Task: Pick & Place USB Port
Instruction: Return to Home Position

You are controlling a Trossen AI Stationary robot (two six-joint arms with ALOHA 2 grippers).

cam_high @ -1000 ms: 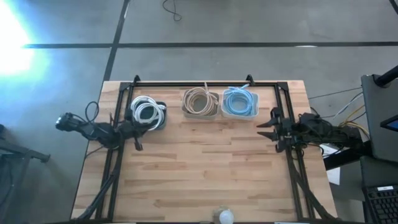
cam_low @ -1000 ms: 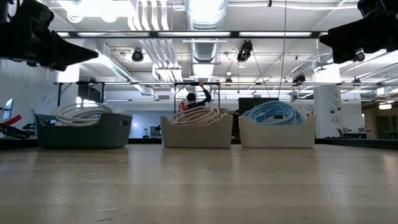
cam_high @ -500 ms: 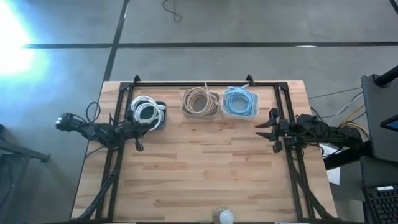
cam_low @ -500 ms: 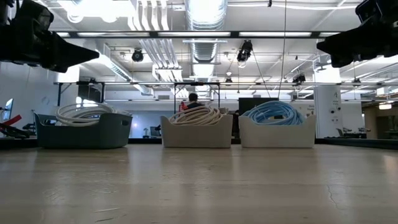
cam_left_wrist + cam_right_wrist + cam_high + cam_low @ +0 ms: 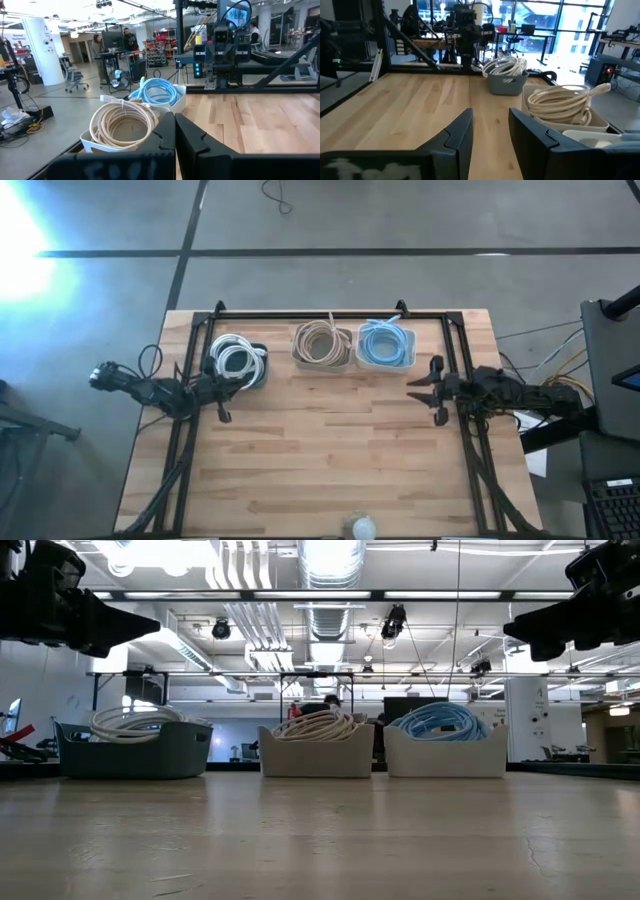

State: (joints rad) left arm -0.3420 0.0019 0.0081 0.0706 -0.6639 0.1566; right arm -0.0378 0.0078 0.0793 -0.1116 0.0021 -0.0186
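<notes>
Three bins stand in a row at the table's far side. A dark grey bin (image 5: 237, 362) holds a white cable coil, a pale bin (image 5: 322, 343) holds a tan coil, and a white bin (image 5: 386, 345) holds a blue coil. My left gripper (image 5: 222, 392) hovers shut and empty just near of the dark bin, above the table; it also shows in its wrist view (image 5: 175, 140). My right gripper (image 5: 428, 390) hovers open and empty at the table's right side, near of the blue bin; it also shows in its wrist view (image 5: 490, 135).
A black frame rail (image 5: 330, 315) runs behind the bins and down both table sides. A small white round object (image 5: 362, 527) sits at the near edge. The bare wooden top (image 5: 330, 450) stretches between the arms. People stand in the room beyond the table.
My right gripper has crept a little toward the table's left edge, staying open and sinking slightly.
</notes>
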